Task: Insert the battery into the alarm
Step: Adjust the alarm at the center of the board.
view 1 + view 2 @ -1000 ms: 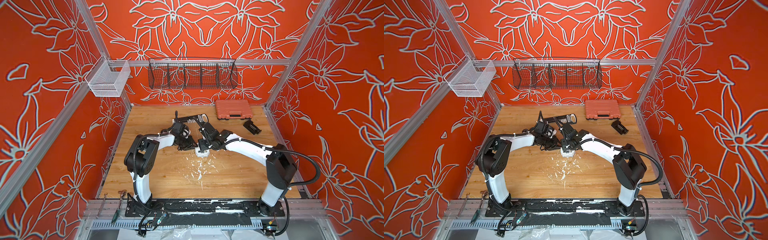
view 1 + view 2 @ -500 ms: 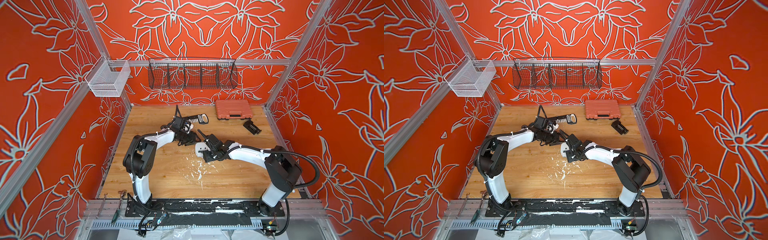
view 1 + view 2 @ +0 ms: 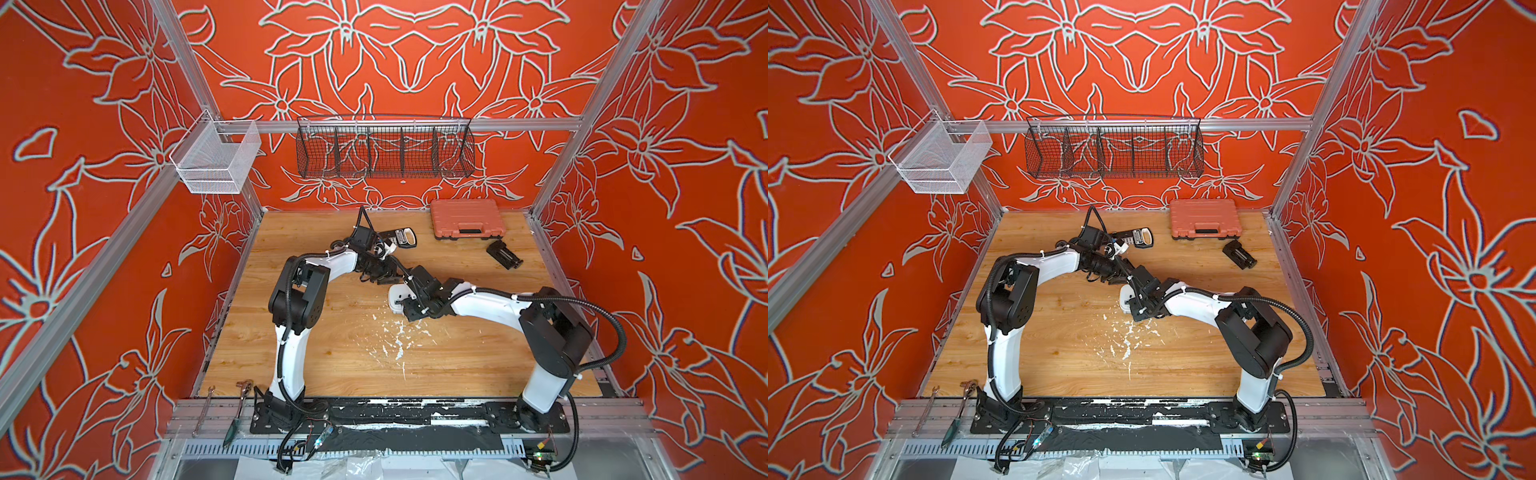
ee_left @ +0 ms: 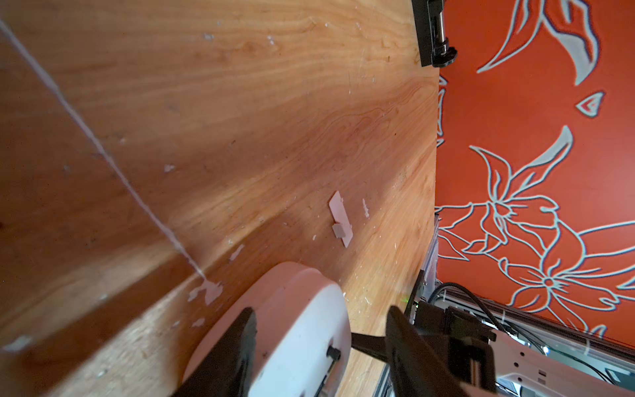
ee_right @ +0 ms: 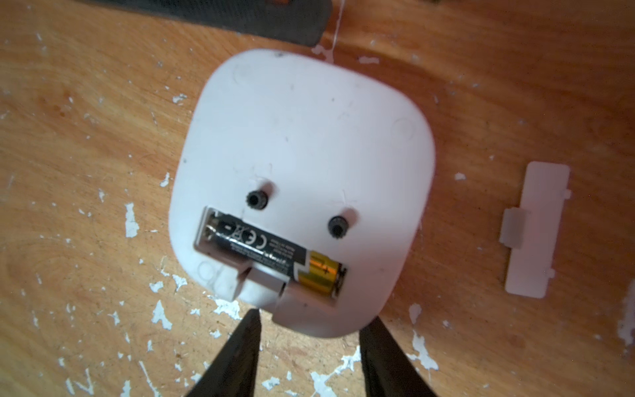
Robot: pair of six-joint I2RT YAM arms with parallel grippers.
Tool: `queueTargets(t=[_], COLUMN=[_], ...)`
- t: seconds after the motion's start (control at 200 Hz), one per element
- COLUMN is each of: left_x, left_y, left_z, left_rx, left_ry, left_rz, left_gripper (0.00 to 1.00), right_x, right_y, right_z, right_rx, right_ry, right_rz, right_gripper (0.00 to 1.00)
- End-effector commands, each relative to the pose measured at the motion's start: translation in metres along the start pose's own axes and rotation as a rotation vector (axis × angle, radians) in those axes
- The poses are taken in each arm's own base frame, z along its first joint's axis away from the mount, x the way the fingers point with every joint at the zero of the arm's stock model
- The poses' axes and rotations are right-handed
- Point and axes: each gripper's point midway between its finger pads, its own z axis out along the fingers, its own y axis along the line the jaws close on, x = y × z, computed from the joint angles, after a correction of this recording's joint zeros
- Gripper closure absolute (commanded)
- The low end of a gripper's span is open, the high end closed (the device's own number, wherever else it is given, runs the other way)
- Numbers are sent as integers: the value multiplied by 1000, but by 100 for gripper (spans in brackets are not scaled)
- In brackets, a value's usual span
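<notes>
R gripper jaws apart, empty, prob. bc dark gold-ended battery cylinder sits in white rounded-square plastic alarm slot.

White alarm, black-and-gold battery, orange case, orange floral walls

Bright even light, slightly blurred wrist views

My top pair looks steeply down from high at the front over the whole table. Both wrist cameras sit close, sharing the alarm.
</notes>
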Motion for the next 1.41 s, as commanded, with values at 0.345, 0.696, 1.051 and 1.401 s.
queueTargets(t=[0.345,0.696,1.051,1.401], left_x=[32,53,69,67], left_y=[-4,3,11,9], left_z=[-11,-22,-28,-42], left_rx=[84,81,77,-11], left_ry=[7,-15,-43,-87], left_rz=[-31,-76,-124,-84], left_gripper=[46,47,48,48], right_x=[-12,-35,-49,-51], right_y=[-21,-35,-41,-56], right_z=[3,3,7,-35], right_rx=[12,65,105,179], right_ry=[8,-3,0,-24], right_rz=[15,20,6,-97], right_gripper=[54,51,46,53])
